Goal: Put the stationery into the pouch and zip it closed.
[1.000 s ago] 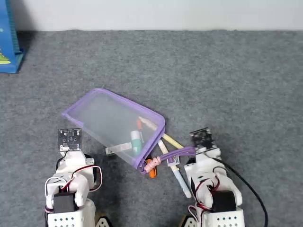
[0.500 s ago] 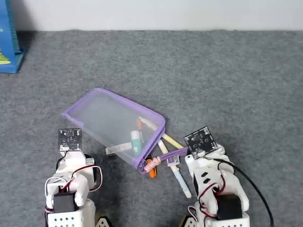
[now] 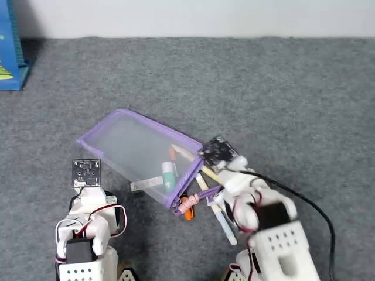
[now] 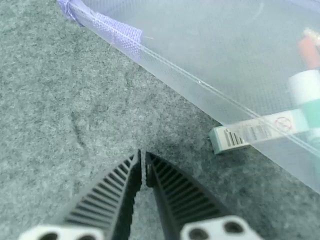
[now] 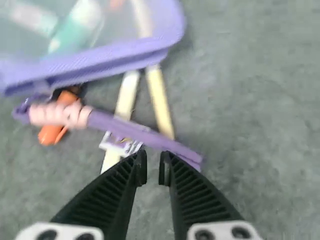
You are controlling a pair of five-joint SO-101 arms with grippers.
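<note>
We see a see-through pouch (image 3: 132,143) with a purple edge lying flat on the grey carpet (image 3: 281,99), in the middle of the high view and a bit to the left. Its open end points to the lower right. Inside it are a green and white stick (image 3: 169,173) and a pen with a red tip (image 3: 173,155). Two pale yellow pens (image 3: 203,182) poke out of the open end, an orange marker (image 3: 187,213) lies just under the pouch's lower corner, and a light blue pen (image 3: 223,223) lies on the carpet near them. A purple strap (image 5: 145,135) with a pink pull (image 5: 57,114) lies across the yellow pens.

The right gripper (image 5: 152,167) hangs just over that strap, its jaws almost closed and holding nothing. The left gripper (image 4: 142,169) is low at the lower left, near the pouch's long side, jaws closed on nothing. A blue box (image 3: 10,50) sits at the upper left edge.
</note>
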